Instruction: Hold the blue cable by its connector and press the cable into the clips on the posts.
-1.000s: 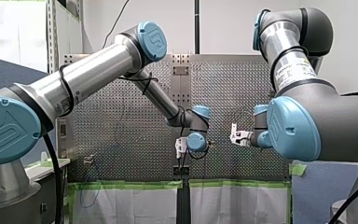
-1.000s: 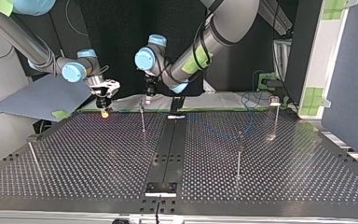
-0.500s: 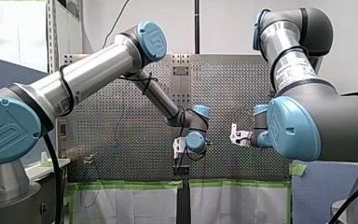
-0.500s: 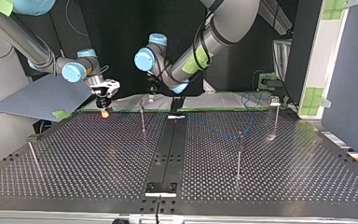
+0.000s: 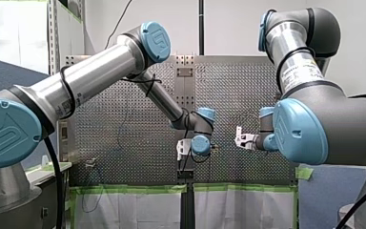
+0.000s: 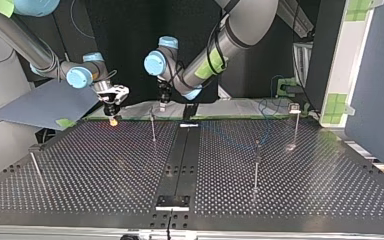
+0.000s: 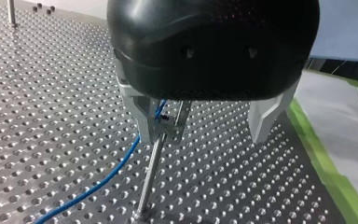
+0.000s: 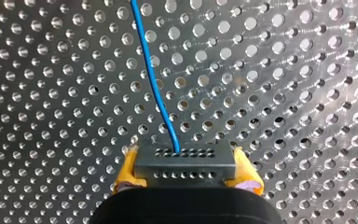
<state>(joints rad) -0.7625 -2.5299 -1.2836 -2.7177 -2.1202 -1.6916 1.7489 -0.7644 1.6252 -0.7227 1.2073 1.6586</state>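
In the right wrist view my right gripper point(image 8: 186, 171) is shut, its yellow pads point(image 8: 127, 169) clamping a dark connector block point(image 8: 185, 156). The blue cable point(image 8: 154, 88) runs from the block away over the perforated table. In the left wrist view my left gripper point(image 7: 204, 137) stands open, with metal fingers point(image 7: 142, 116) wide apart. A thin post point(image 7: 150, 177) with a clip point(image 7: 172, 125) stands just inside one finger, and the blue cable point(image 7: 102, 179) passes through that clip. In the top view my left gripper point(image 6: 163, 102) hangs over the post point(image 6: 153, 127), with my right gripper point(image 6: 112, 119) at its left.
More thin posts stand on the table at the top view's left point(image 6: 35, 169), middle right point(image 6: 256, 167) and far right point(image 6: 295, 125). A dark rail point(image 6: 180, 160) runs down the table's middle. Green tape point(image 7: 324, 163) marks the table's edge beside my left gripper.
My left gripper has shifted very slightly above the post. My right arm holds still with the connector.
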